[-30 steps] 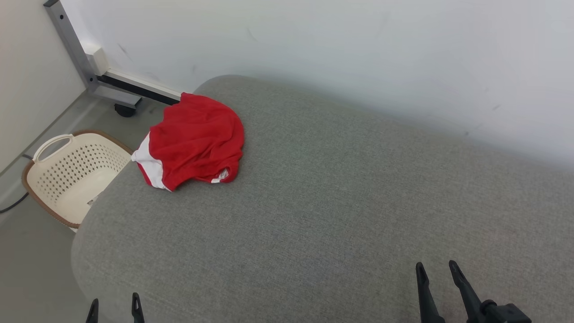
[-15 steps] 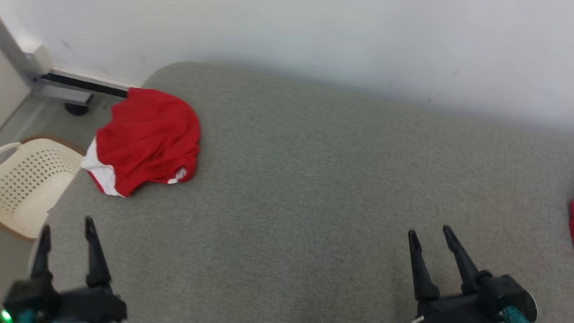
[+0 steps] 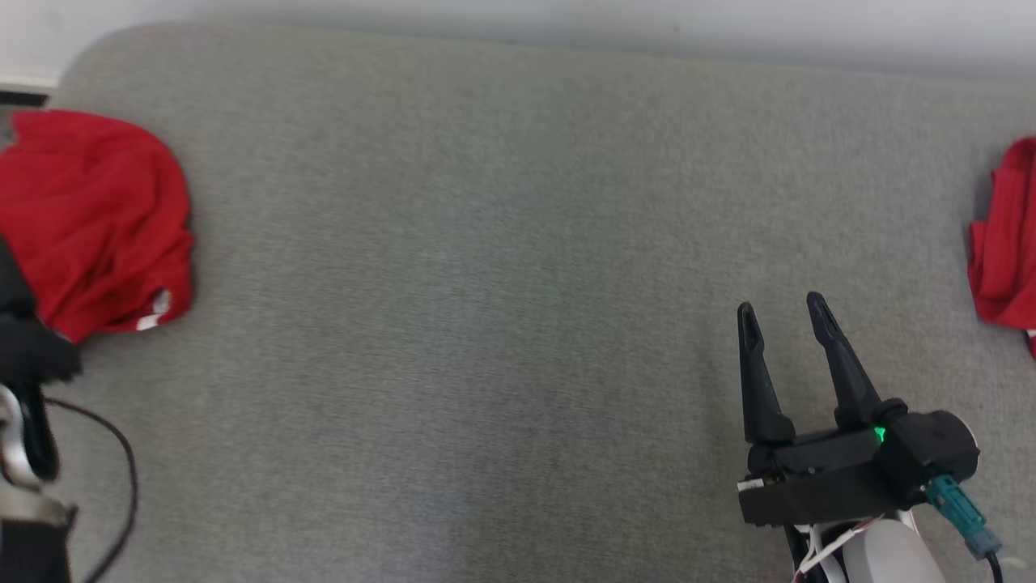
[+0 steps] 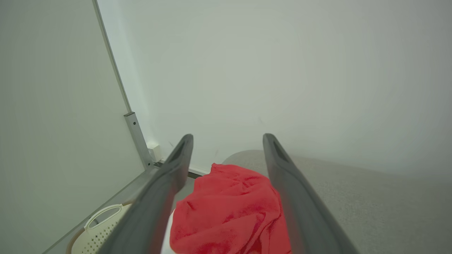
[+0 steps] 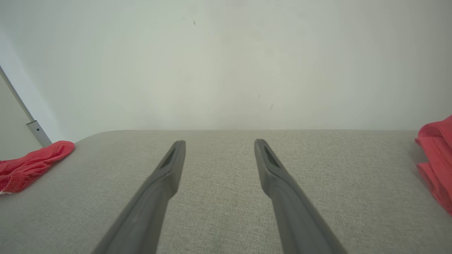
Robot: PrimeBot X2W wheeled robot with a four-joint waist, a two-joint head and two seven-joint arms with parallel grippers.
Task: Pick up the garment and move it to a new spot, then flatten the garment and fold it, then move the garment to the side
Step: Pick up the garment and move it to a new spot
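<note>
At the left edge, the garment is cropped; left gripper and right gripper gape empty.

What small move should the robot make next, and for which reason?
Probably ease the left gripper forward and down onto the crumpled red garment on the robot's left. Its open fingers frame that garment, which lies unheld near a corner of the grey cushion. The right gripper is open over bare cushion.
</note>
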